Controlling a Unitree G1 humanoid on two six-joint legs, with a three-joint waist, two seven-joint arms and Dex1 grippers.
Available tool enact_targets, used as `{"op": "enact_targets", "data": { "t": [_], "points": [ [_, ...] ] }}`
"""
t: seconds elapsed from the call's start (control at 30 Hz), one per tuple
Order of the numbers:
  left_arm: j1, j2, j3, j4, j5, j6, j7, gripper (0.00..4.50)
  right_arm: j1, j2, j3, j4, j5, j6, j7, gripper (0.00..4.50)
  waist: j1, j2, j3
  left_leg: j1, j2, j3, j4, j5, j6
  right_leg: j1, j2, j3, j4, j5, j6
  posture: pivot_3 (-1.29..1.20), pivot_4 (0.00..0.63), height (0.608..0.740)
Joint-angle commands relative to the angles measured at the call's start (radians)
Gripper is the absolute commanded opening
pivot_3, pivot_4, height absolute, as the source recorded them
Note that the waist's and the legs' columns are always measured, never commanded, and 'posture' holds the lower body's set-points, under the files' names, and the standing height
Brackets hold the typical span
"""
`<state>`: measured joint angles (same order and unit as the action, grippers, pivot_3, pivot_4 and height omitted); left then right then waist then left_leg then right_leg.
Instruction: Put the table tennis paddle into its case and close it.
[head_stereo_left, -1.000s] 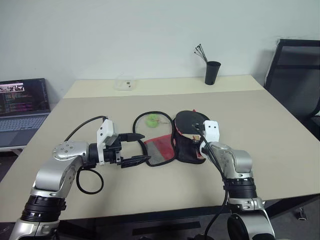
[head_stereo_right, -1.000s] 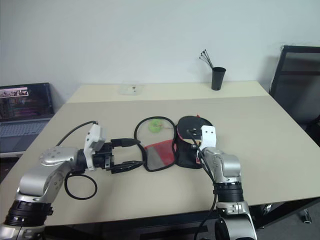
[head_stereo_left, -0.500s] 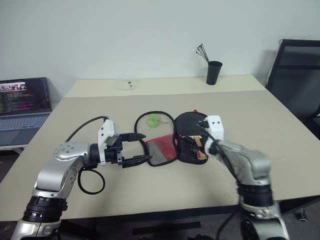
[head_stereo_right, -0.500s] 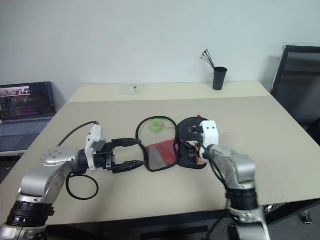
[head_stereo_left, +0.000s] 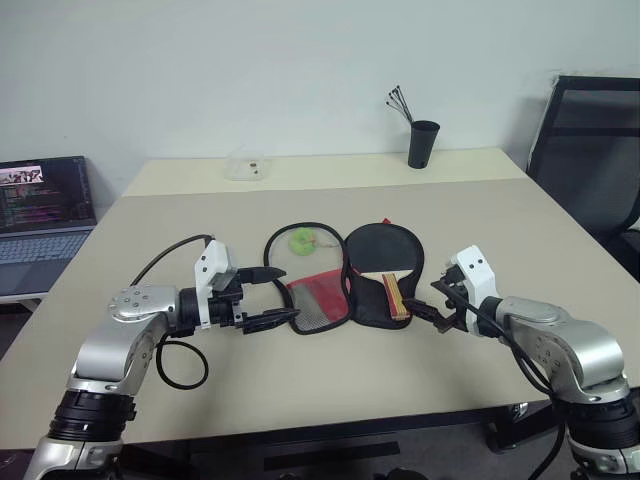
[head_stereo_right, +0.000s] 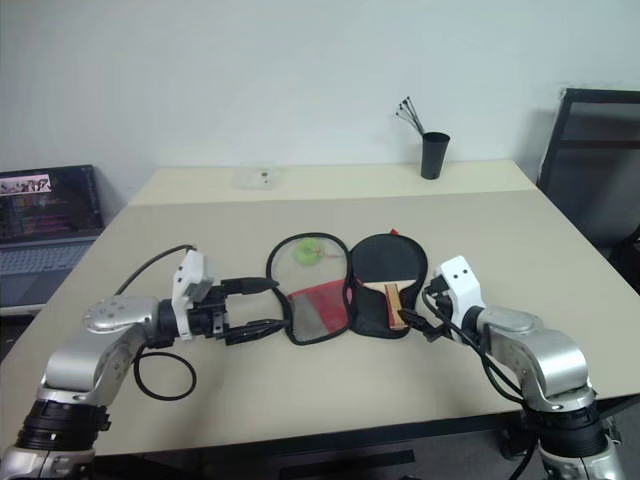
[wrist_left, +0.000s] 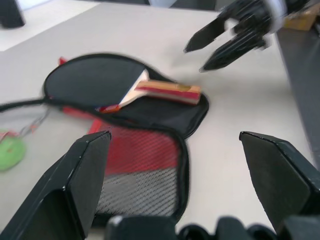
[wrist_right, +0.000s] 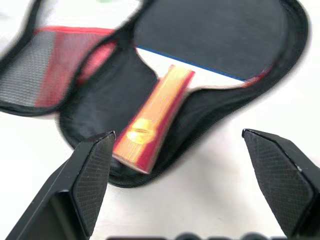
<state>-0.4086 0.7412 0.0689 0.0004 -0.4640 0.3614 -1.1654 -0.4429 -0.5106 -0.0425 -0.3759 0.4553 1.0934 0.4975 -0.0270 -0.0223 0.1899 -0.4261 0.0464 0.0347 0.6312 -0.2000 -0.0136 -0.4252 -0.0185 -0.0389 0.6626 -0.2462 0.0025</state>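
Paddle (head_stereo_left: 384, 262) lying inside the opened case (head_stereo_left: 345, 280) on the surface (head_stereo_left: 500, 230). Left gripper (head_stereo_left: 268, 297) wide, empty, just beside the case's mesh flap. Right gripper (head_stereo_left: 433, 305) wide, empty, near the handle.

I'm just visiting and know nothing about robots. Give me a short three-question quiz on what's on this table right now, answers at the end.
1. True or false: the table tennis paddle lies on the open case.
2. Which hand is nearer the paddle's handle: left hand or right hand?
3. What small green thing sits in the case's mesh half?

Key
1. True: it rests on the black half, with the case unzipped and spread flat.
2. The right hand, open and holding nothing.
3. A fuzzy green ball.
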Motion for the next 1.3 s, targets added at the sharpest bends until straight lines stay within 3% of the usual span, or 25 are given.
{"op": "enact_targets", "data": {
  "t": [0.03, 0.23, 0.33, 0.7, 1.1, 1.3],
  "points": [
    [-0.008, 0.000, 0.010, 0.030, 0.018, -0.028, 0.011, 4.50, -0.006, -0.023, -0.070, -0.109, 0.117, 0.018, 0.078, 4.47, 0.000, 0.000, 0.000, 0.000, 0.000, 0.000, 0.000, 0.000, 0.000, 0.000, 0.000, 0.000, 0.000, 0.000, 0.000, 0.00, 0.150, 0.740],
    [-0.034, -0.019, 0.013, 0.137, 0.089, -0.094, 0.079, 4.50, -0.040, -0.119, -0.125, -0.147, 0.225, 0.042, 0.154, 4.47, 0.003, 0.000, 0.000, 0.000, 0.001, 0.000, 0.000, 0.000, 0.000, 0.001, -0.003, 0.001, -0.001, 0.000, 0.000, 0.00, 0.150, 0.740],
    [-0.070, -0.041, 0.002, 0.211, 0.144, -0.157, 0.125, 3.90, -0.060, -0.156, -0.138, -0.146, 0.251, 0.035, 0.170, 4.50, 0.004, -0.001, 0.000, 0.000, 0.000, 0.001, 0.001, 0.000, 0.000, 0.001, -0.004, 0.001, 0.000, 0.000, 0.000, 0.00, 0.150, 0.740],
    [-0.244, -0.121, -0.081, 0.584, 0.350, -0.283, 0.280, 0.05, -0.088, -0.274, -0.153, -0.162, 0.308, 0.002, 0.227, 4.50, 0.014, -0.002, 0.000, 0.000, -0.001, 0.001, 0.001, 0.000, 0.000, 0.001, -0.003, 0.000, 0.000, 0.000, 0.000, 0.00, 0.150, 0.740],
    [-0.425, -0.271, -0.131, 0.908, 0.446, -0.374, 0.347, 0.05, -0.069, -0.272, -0.159, -0.182, 0.331, 0.000, 0.185, 4.50, 0.027, -0.002, 0.000, -0.001, -0.001, 0.004, 0.003, 0.000, 0.000, 0.002, -0.003, -0.001, 0.001, 0.000, 0.000, 0.00, 0.150, 0.740],
    [-0.568, -0.367, -0.140, 0.846, 0.424, -0.383, 0.296, 0.05, -0.054, -0.297, -0.173, -0.173, 0.330, -0.007, 0.194, 4.50, 0.039, -0.004, 0.000, -0.004, -0.001, 0.002, 0.009, 0.000, 0.000, 0.003, -0.003, -0.004, 0.001, 0.001, 0.001, 0.00, 0.150, 0.740]
  ]
}}
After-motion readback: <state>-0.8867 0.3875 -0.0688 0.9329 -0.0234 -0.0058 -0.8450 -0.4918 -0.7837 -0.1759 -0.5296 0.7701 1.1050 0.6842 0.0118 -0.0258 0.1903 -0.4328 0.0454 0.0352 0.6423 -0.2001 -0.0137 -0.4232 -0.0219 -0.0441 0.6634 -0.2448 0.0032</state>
